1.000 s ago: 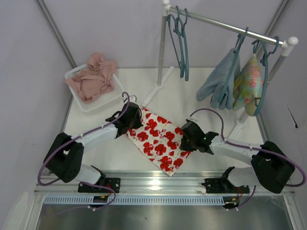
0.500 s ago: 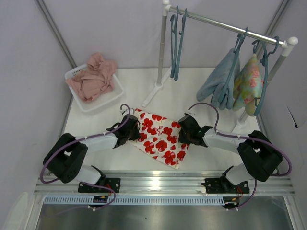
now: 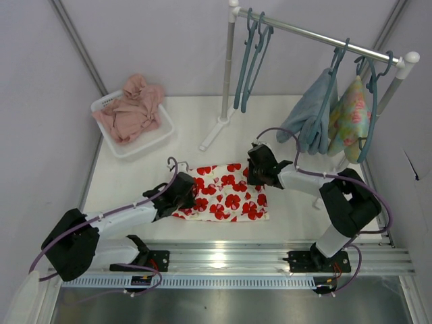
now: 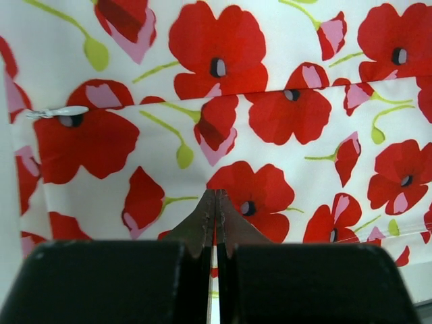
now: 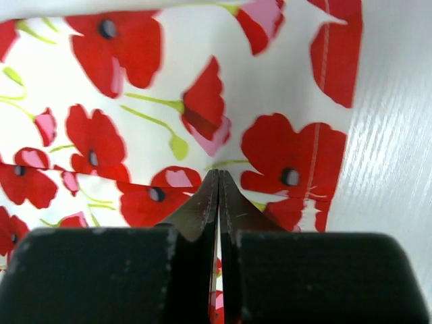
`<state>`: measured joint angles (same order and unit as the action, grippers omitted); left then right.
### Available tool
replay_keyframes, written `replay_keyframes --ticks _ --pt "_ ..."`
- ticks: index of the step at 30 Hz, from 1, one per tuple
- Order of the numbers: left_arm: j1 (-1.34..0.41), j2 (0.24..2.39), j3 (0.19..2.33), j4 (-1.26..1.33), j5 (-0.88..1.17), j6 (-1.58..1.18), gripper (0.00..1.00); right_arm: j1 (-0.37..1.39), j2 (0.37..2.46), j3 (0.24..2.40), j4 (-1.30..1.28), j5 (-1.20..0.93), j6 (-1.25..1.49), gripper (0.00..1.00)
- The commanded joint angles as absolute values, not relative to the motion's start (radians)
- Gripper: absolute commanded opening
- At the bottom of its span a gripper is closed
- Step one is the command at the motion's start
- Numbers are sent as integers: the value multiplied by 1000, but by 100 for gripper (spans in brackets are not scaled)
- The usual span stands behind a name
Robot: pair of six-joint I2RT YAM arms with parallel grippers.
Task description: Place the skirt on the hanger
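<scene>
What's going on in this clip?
Both arms are handling the red-flowered skirt, which lies on the white table. The left claw is shut on its left edge and the right claw on its upper right corner. Two empty teal hangers hang on the rail at the back, and the skirt is not yet on one.

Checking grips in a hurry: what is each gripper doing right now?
Left gripper: shut, pinching the white fabric skirt with red flowers.
Right gripper: shut, pinching the same skirt.
</scene>
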<state>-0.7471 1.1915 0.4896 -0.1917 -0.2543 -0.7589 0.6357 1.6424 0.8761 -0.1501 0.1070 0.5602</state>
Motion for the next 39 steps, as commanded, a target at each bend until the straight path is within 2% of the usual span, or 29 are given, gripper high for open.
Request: replay_keyframes --ticks 1,4,7,9,10,11,13,14,16,24,31,39 --pt "-724 1175 575 -262 -298 -704 0 635 1603 940 -225 74 494 1" --pt "-700 1151 621 -291 -293 -657 2 635 1519 948 -274 61 479 9" --pt "-643 1094 629 -301 -261 -621 14 635 1427 943 -310 31 469 23" --pt "-568 1037 608 -293 -238 -598 26 635 1370 936 -325 12 465 32" --pt "-539 1016 597 -288 -200 -592 34 635 1352 934 -337 12 468 47" --pt "-479 996 583 -278 -178 -589 56 637 1336 928 -342 12 469 54" --pt "-431 936 557 -261 -131 -591 72 637 1290 904 -338 -21 474 70" --pt "-401 921 539 -249 -126 -591 84 637 1275 894 -334 -25 477 73" --pt "-376 899 515 -229 -120 -603 90 640 1250 867 -325 -35 485 78" --pt "-299 1012 428 -137 -95 -641 88 653 1236 836 -334 -54 506 80" --pt "-299 1058 362 -43 -57 -652 78 663 1216 818 -336 -61 514 80" --pt "-299 1072 311 26 -21 -655 72 673 1230 808 -322 -69 528 81"
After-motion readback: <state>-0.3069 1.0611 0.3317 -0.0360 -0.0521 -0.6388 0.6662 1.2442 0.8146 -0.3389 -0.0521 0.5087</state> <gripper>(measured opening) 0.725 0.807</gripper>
